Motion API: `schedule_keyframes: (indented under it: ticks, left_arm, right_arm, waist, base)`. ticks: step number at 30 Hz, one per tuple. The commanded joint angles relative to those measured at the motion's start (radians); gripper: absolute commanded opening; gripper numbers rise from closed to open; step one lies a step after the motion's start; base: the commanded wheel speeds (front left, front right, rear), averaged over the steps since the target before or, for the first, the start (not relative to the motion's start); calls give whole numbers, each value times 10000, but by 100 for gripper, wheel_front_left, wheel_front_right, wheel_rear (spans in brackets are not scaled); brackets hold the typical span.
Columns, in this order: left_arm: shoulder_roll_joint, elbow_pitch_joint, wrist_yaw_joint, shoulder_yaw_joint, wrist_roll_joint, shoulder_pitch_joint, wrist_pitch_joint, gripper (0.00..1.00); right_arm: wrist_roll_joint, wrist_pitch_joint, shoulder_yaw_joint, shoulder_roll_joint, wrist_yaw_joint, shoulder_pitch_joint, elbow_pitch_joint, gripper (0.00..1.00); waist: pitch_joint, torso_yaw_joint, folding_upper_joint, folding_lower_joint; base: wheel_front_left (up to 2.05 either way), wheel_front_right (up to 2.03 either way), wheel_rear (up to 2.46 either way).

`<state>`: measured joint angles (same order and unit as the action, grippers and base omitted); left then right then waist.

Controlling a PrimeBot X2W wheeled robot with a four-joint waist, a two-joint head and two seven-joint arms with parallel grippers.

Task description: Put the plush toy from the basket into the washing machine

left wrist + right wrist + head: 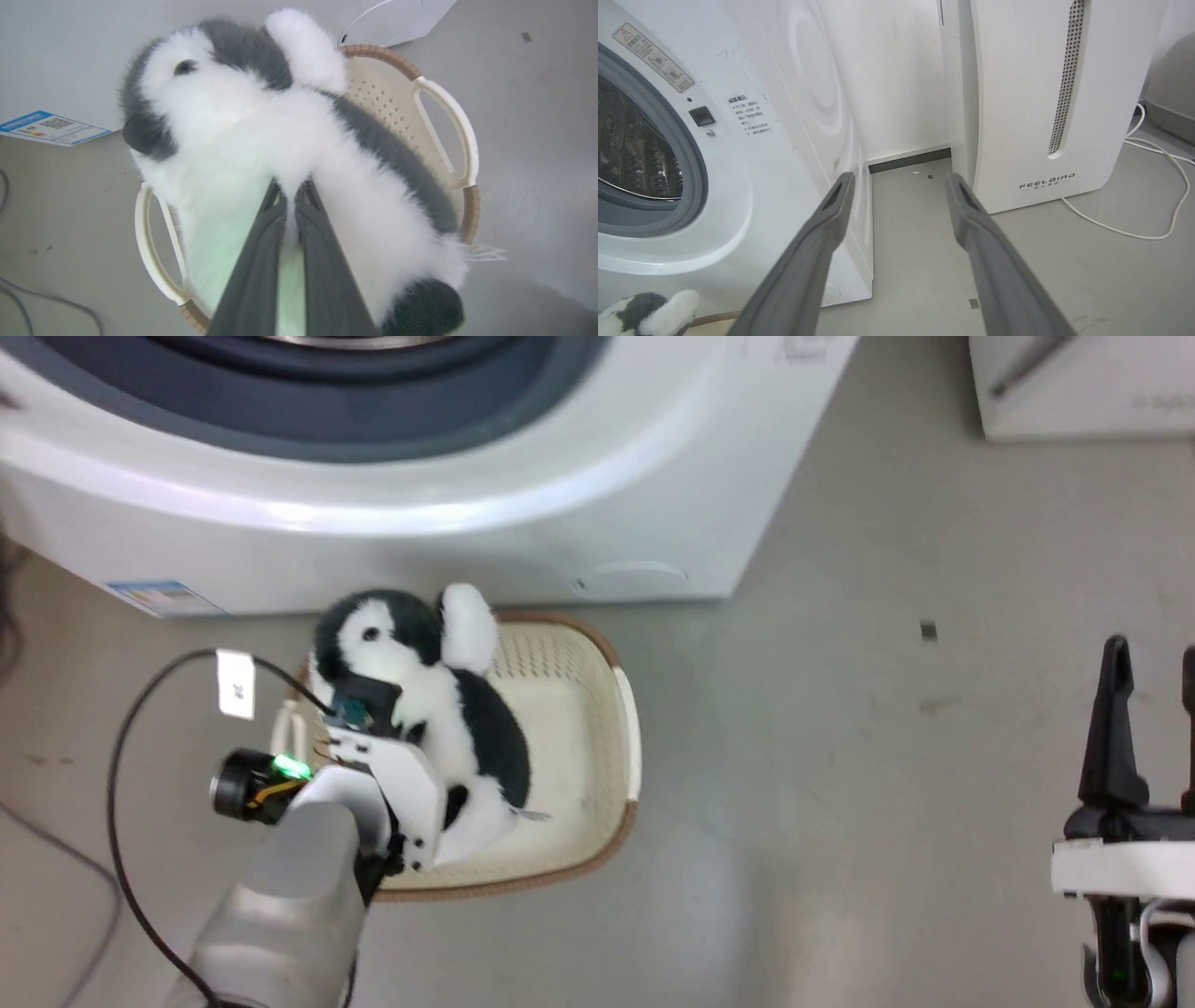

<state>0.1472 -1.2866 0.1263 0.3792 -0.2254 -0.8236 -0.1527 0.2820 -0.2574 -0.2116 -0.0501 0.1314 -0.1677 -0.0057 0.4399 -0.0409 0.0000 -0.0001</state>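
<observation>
The black-and-white plush toy (425,700) hangs lifted over the cream basket (597,728), its head toward the washing machine (373,523). My left gripper (373,705) is shut on the toy's white belly fur; in the left wrist view the two fingers (261,242) pinch into the plush toy (243,135) above the basket (448,135). My right gripper (1153,663) stands open at the right, empty. In the right wrist view its fingers (831,219) spread before the washing machine (752,186), whose grey gasket and steel drum (630,154) show at the left. The plush toy (649,312) peeks in at the bottom left.
A white FEELBIRD appliance (1041,102) stands right of the washing machine, with a white cable (1148,186) on the floor beside it. A black cable (131,737) loops by my left arm. Grey floor (887,756) lies between the basket and my right gripper.
</observation>
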Motion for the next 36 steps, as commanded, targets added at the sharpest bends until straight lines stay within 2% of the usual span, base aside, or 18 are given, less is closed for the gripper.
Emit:
schedule_keyframes:
  ticks: [1, 11, 17, 20, 28, 36]
  left_arm:
    - [-109, 123, 40, 106, -140, 216, -316, 0]
    - [-172, 1270, -28, 188, -496, 787, -1072, 0]
    - [11, 3330, -419, -96, -373, 1309, -1087, 0]
    - [49, 3920, -495, -217, -331, 1420, -1087, 0]
    - [231, 5532, -899, -817, -57, 1104, -1089, 0]
    - [546, 6060, -1125, -1764, 44, 88, -1089, 0]
  right_arm:
    - [-56, -44, -73, -1, -7, 274, 68, 100]
    - [-202, -44, -176, -1, -7, 997, 99, 100]
    - [-199, -44, -111, -1, -7, 1209, 59, 100]
    - [-196, -44, -90, -1, -7, 1232, 29, 100]
    - [-219, -44, -1, -1, -7, 828, -227, 100]
    - [-8, -44, 204, -1, -7, 100, -591, 100]
  waist:
    - [-868, 557, 0, 1]
    - [-2041, 1118, 0, 1]
    - [-2327, 1241, 0, 1]
    - [-2325, 1264, 0, 1]
    - [-1624, 979, 0, 1]
    - [-307, 260, 0, 1]
  base:
    - [0, 0, 0]
    - [0, 0, 0]
    - [0, 0, 0]
    - [0, 0, 0]
    - [0, 0, 0]
    - [0, 0, 0]
